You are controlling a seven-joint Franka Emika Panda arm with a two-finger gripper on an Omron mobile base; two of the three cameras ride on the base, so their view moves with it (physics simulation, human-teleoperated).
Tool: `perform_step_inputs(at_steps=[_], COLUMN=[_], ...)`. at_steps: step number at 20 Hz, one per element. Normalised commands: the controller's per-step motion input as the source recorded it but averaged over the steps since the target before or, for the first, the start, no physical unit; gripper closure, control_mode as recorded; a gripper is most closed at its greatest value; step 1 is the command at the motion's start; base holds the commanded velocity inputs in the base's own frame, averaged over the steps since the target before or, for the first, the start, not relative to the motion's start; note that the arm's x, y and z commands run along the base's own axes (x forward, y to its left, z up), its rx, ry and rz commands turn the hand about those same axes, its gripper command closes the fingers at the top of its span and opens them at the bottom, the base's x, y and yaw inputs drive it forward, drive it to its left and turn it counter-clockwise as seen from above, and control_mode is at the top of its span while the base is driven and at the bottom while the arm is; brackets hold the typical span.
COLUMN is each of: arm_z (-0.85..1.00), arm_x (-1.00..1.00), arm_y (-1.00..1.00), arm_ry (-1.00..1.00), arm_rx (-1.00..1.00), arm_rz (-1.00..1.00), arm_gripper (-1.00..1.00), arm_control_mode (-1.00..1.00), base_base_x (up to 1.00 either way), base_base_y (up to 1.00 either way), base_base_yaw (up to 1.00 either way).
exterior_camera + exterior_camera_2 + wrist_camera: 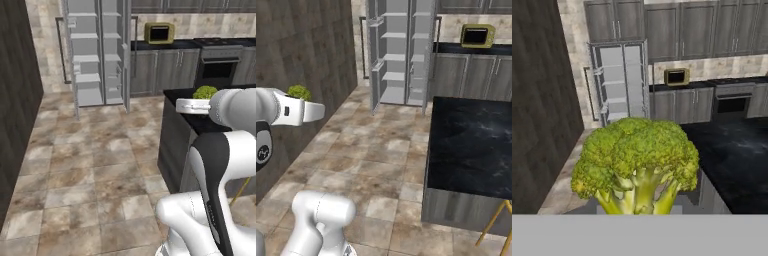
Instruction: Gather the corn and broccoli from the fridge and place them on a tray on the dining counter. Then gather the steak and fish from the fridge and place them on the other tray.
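Observation:
The broccoli [637, 160], a lumpy green head on a pale stalk, sits right in front of the hand camera and hides the fingertips. It pokes up above my white hand in the left base view [205, 92] and the right base view [299, 92]. My gripper [196, 104] [303, 107] is shut on it, raised beside the near end of the black dining counter [200, 125] [471, 145]. The fridge [100, 55] [401, 55] [619, 82] stands open across the floor, its pale shelves showing. Corn, steak, fish and trays are out of view.
A dark wood wall [15, 100] [301, 50] runs along the left. Between me and the fridge lies tiled floor [90, 170]. A yellow microwave [159, 33] sits on the back cabinet run beside the oven [217, 67]. A yellow stool leg [496, 220] stands under the counter.

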Motion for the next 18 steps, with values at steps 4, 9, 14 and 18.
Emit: perform_step_inputs(at_steps=[4,9,14,18], arm_z=[0.0,0.0,0.0,0.0], arm_x=[0.0,0.0,0.0,0.0], arm_y=[0.0,0.0,0.0,0.0], arm_ry=[0.0,0.0,0.0,0.0], arm_rx=[0.0,0.0,0.0,0.0], arm_rz=[0.0,0.0,0.0,0.0], arm_gripper=[1.0,1.0,1.0,1.0], arm_control_mode=[1.0,1.0,1.0,1.0], base_base_x=[-0.83,-0.33,-0.25,-0.27], base_base_y=[-0.64,-0.98,-1.0,-1.0], base_base_yaw=[-0.01,0.01,0.02,0.0])
